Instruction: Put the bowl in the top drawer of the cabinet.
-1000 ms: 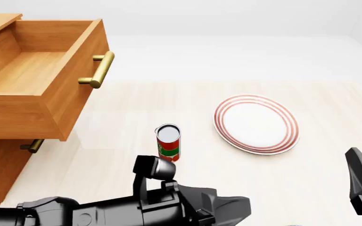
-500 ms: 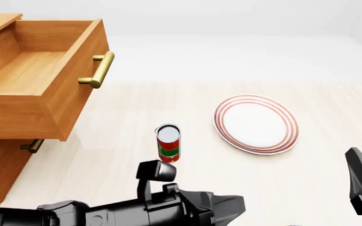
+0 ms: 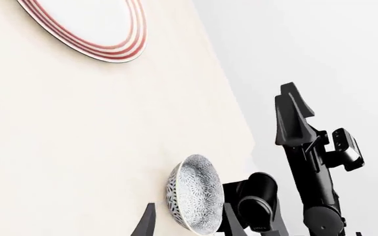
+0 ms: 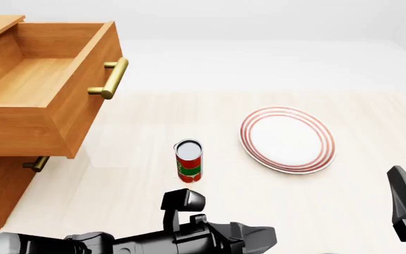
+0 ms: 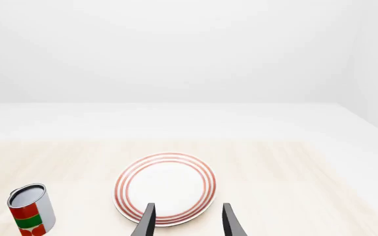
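Left gripper (image 3: 185, 227) (fingers spread) is approaching the bowl (image 3: 196, 193) on the bench (image 3: 77, 137); right gripper (image 5: 185, 221), also spread, is hovering near the plate (image 5: 165, 187).

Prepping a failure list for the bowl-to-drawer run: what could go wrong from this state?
1. The bowl sits close to the table's edge, ahead of the left gripper's open fingers, so a nudge might tip it off.
2. The right arm stands just beyond the bowl, so the left gripper could clip it when closing or lifting.
3. The can stands between the left arm and the drawer, so a low carry could knock it over.
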Tool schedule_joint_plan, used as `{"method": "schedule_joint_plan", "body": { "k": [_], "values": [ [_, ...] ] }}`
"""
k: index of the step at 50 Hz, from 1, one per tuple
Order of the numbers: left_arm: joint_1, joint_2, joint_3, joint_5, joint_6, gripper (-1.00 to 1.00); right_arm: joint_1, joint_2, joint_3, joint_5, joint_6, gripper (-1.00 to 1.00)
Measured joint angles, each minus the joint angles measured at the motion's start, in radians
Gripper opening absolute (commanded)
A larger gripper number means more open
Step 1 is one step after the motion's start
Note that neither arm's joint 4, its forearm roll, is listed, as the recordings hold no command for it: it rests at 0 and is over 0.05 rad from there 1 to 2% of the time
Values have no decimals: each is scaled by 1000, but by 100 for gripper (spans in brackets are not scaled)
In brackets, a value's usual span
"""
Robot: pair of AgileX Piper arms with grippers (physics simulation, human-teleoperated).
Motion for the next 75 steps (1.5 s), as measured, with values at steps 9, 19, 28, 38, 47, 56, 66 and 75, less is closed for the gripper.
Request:
{"method": "schedule_joint_plan", "body": {
  "k": [9, 19, 28, 38, 47, 56, 66, 75],
  "values": [
    [-7, 36, -2, -21, -13, 100, 0, 0, 0, 0, 0, 100],
    [-19, 73, -10, -38, -23, 100, 0, 0, 0, 0, 0, 100],
    [-34, 104, -20, -49, -29, 100, 0, 0, 0, 0, 0, 100],
    [-53, 142, -31, -62, -39, 100, 0, 0, 0, 0, 0, 100],
    [-70, 175, -42, -75, -48, 100, 0, -1, 0, 1, 0, 100],
    [-83, 206, -54, -87, -55, 100, 0, 0, 0, 0, 0, 100],
    [-94, 238, -67, -104, -64, 100, 0, -1, 0, 1, 0, 100],
    [-100, 266, -79, -116, -71, 100, 0, 0, 0, 0, 0, 100]
  ]
}}
